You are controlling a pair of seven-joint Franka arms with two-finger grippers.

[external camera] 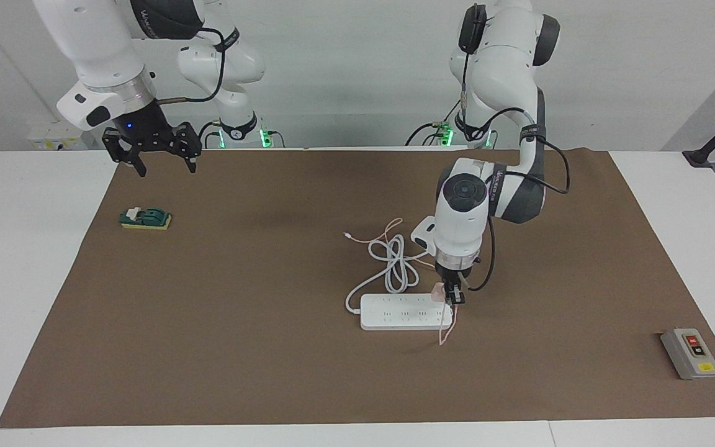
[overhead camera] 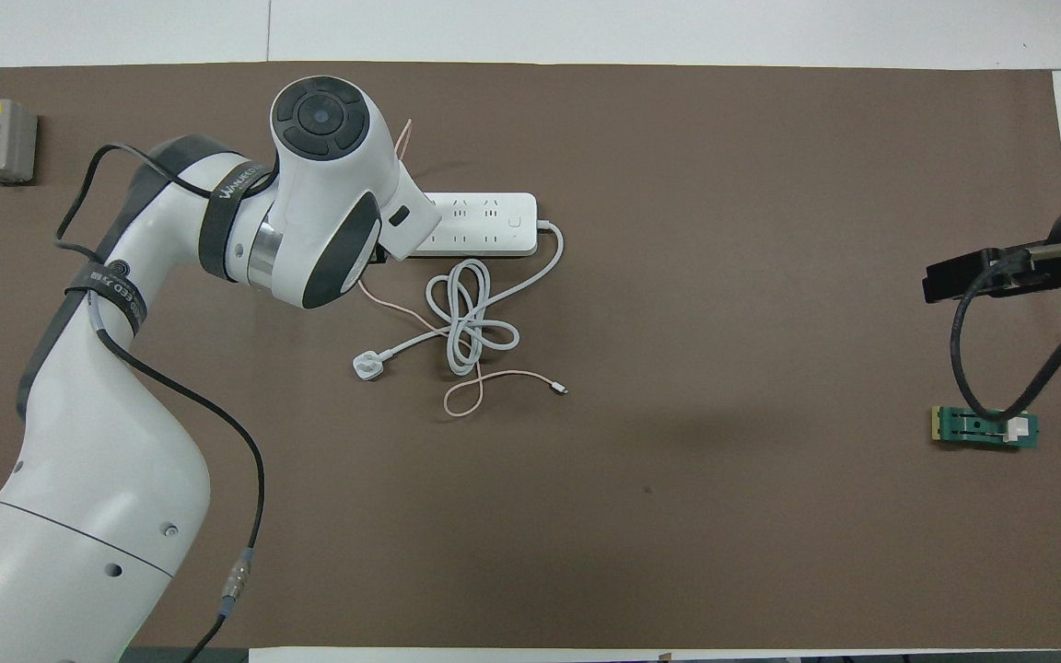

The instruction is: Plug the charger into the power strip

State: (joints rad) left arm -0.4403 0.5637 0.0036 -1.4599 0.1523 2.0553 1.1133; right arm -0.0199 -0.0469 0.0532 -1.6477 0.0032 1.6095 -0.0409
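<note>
Brown mat; left hand (external camera: 455,297) clamped on charger (external camera: 438,292) (over power strip (external camera: 404,311)); right hand (external camera: 160,152) apart.

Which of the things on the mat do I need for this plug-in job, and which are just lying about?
For the job:
- charger, held by the left claw over the power strip's end
- power strip
- charger's pink cable

Lying about:
- grey switch box, toward the left arm's end
- green block, toward the right arm's end
- right claw, waiting above the mat
</note>
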